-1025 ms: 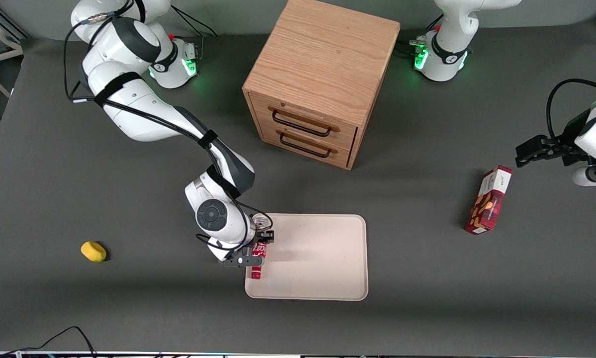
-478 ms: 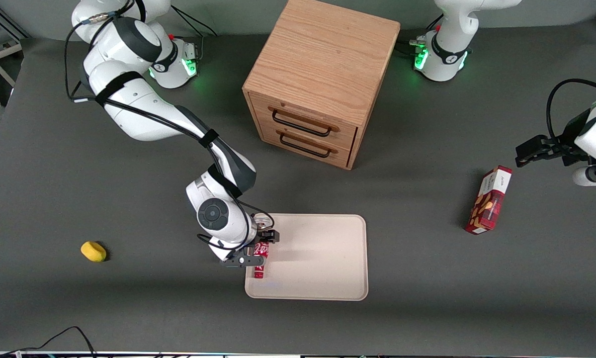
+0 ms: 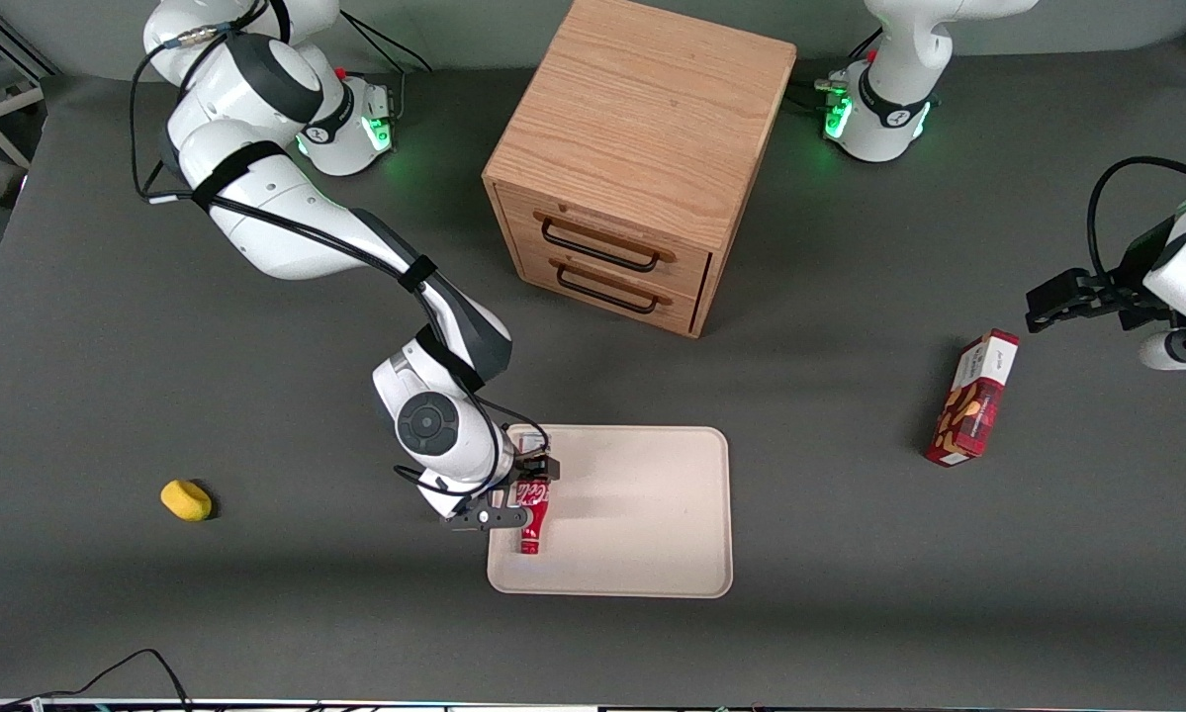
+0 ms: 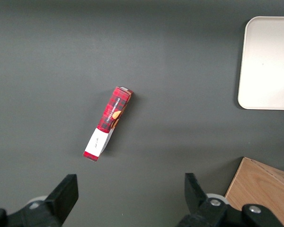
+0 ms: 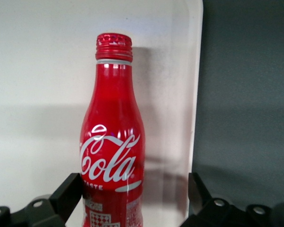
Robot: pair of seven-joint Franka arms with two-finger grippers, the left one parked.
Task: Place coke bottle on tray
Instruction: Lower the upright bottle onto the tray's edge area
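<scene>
1. The gripper (image 3: 520, 491) is over the tray's (image 3: 642, 554) edge toward the working arm's end of the table, its fingers open around the lower body of the coke bottle (image 3: 532, 514).
2. In the right wrist view the coke bottle (image 5: 112, 146) sits between the two black fingers (image 5: 68, 191), its red cap (image 5: 113, 46) over the cream tray (image 5: 42, 61). The tray's raised rim runs just beside the bottle, with dark table next to it.
3. In the front view the bottle's cap end points toward the front camera, inside the rim; whether the bottle touches the tray surface cannot be told.
4. The rest of the tray toward the parked arm's end is bare.
5. A wooden drawer cabinet (image 3: 642, 158) stands farther from the front camera than the tray, well apart.
6. A red snack box (image 3: 972, 399) lies toward the parked arm's end, and a yellow lemon (image 3: 186, 499) toward the working arm's end, both well apart from the tray.
</scene>
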